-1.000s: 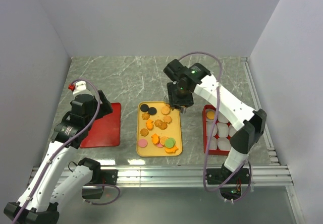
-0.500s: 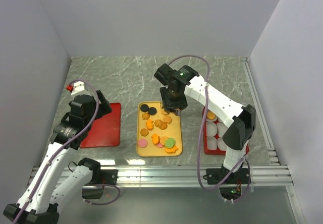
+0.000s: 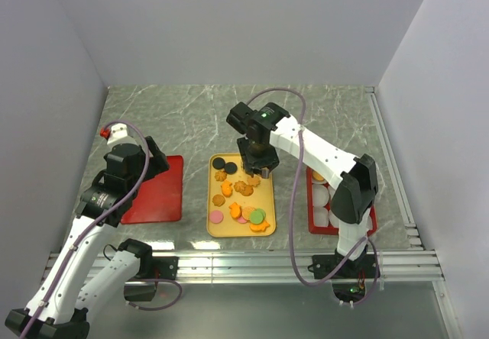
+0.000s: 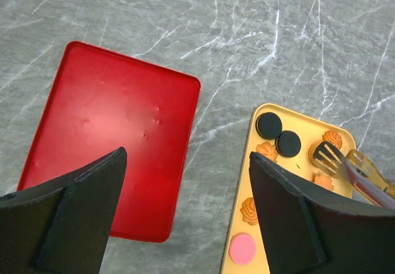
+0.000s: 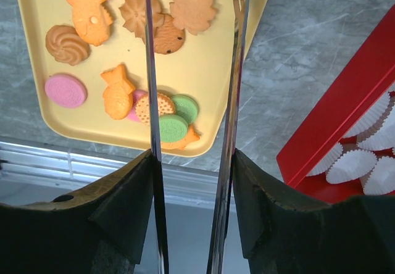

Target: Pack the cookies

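Note:
The cookies (image 3: 241, 194) lie loose on a yellow tray (image 3: 212, 201): orange and brown shapes, two black rounds, a pink one and green ones. In the right wrist view the cookies (image 5: 145, 24) spread beneath two metal tong blades (image 5: 150, 70). My right gripper (image 3: 256, 167) hangs over the tray's upper middle, shut on those tongs (image 4: 345, 166), whose blades stand apart with nothing between them. My left gripper (image 4: 186, 157) is open and holds nothing, above a red lid (image 4: 111, 138).
A red box (image 3: 312, 201) with white paper cups (image 5: 361, 163) stands right of the yellow tray, partly hidden by the right arm. The flat red lid (image 3: 157, 190) lies left of the tray. Metal rails run along the table's near edge.
The right arm has swung left, carrying the tongs from the tray's right edge to over the cookies at its upper middle. The left arm has not moved.

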You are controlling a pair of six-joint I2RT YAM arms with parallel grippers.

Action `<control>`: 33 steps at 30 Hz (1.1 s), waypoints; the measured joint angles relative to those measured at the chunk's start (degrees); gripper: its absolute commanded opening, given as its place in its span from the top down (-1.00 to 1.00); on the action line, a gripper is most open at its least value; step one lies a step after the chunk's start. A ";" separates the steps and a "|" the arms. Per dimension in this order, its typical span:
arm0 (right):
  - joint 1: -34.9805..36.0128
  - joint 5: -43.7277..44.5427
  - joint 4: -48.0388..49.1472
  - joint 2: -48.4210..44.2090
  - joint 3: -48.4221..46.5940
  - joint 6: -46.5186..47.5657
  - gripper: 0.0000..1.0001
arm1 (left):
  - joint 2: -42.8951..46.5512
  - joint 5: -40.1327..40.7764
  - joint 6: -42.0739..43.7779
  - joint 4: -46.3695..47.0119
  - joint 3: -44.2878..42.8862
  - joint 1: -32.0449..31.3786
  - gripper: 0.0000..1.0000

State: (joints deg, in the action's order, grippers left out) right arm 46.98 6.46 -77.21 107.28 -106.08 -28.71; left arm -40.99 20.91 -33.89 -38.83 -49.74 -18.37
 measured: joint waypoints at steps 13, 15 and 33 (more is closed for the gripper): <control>0.57 0.87 0.00 3.43 0.00 0.72 -0.06 | 0.02 0.00 0.00 0.00 0.00 0.00 -0.73; 0.61 1.05 0.02 3.45 0.00 0.76 -0.02 | 0.04 -0.02 0.00 0.00 0.00 0.00 -0.73; 0.68 1.38 -0.02 4.33 -2.71 0.94 0.33 | 0.39 -0.02 0.02 0.00 0.00 0.00 -0.73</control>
State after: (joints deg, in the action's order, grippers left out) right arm 47.66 7.84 -77.23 111.61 -108.79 -27.77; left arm -40.60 20.88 -33.87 -38.83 -49.74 -18.37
